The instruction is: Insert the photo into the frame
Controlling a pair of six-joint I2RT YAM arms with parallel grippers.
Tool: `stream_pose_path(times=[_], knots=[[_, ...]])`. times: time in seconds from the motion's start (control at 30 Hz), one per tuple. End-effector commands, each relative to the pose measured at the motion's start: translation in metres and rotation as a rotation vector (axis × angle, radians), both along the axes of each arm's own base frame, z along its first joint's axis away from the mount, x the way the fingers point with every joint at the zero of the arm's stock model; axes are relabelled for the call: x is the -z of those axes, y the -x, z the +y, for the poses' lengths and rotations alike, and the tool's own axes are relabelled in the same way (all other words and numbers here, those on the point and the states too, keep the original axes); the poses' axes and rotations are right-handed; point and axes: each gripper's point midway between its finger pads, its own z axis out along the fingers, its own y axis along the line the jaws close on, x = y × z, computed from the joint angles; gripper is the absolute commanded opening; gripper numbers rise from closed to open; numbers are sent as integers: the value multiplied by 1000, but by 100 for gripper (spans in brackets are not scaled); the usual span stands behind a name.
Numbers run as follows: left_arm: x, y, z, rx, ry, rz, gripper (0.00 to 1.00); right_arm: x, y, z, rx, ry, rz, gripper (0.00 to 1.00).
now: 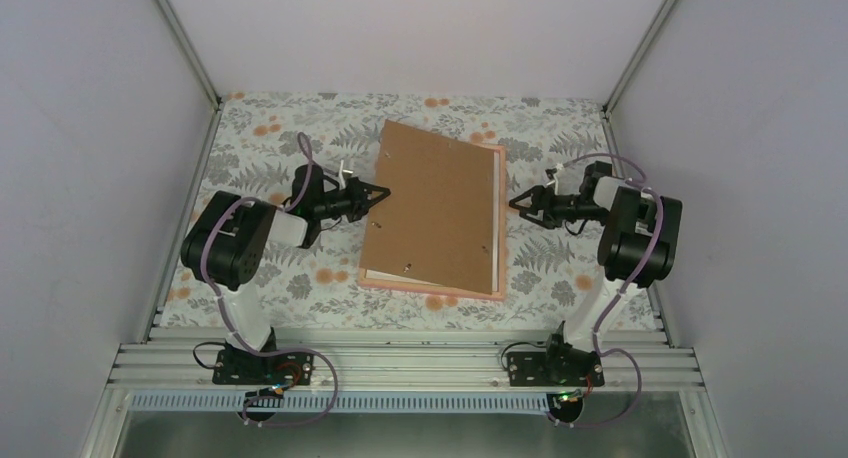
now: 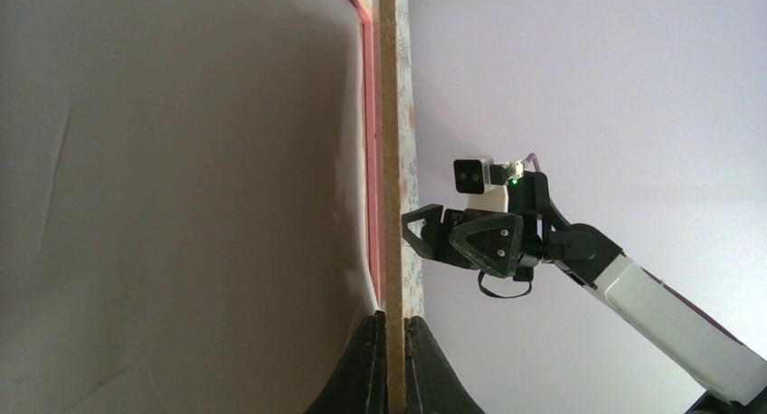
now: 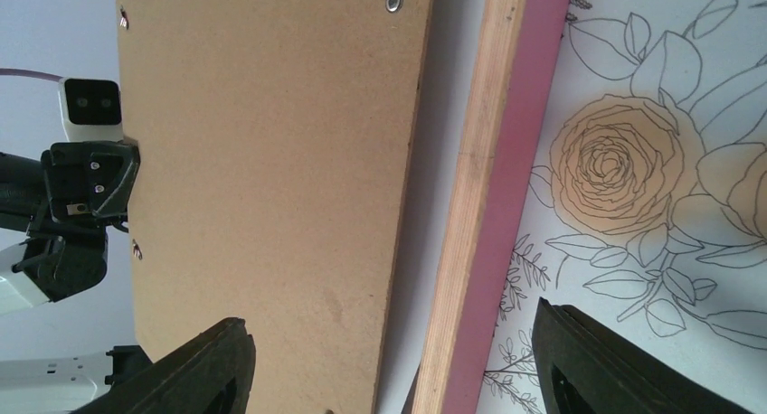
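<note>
Roughly, frame (image 3: 514,188) lies between left fingers (image 2: 366,369) (pinching board (image 1: 440,203)) — and right fingers (image 3: 588,360).

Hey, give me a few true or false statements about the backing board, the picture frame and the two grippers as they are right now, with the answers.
1. The left gripper is shut on the edge of the brown cardboard board. True.
2. The right gripper is clamped on the pink frame. False: it is open beside the frame's right edge, gripping nothing.
3. The frame's pink border shows along the board's right and near edges. True.
4. The tablecloth is plain white. False: it has a floral print.
</note>
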Motion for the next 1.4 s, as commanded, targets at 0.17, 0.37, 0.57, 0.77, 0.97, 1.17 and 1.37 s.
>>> stream_pose_path(times=[0.17, 0.37, 0.57, 0.77, 0.97, 1.17, 1.37], knots=[[-1, -13, -13, 26, -34, -49, 3, 8, -2, -1, -2, -6, 16, 76], [8, -16, -12, 1, -52, -34, 3, 10, -1, -1, -1, -10, 20, 76], [14, -17, -15, -3, -70, -42, 3, 14, 1, 1, -1, -23, 31, 76], [16, -23, -16, -17, -81, -57, 3, 15, 1, 2, -3, -32, 38, 75], [18, -28, -18, -18, -82, -62, 3, 15, 2, 3, -3, -33, 38, 75], [22, -29, -19, -23, -75, -62, 2, 17, 4, 4, -5, -35, 45, 74], [25, -31, -22, -23, -101, -73, 2, 20, 5, 4, -4, -41, 56, 74]])
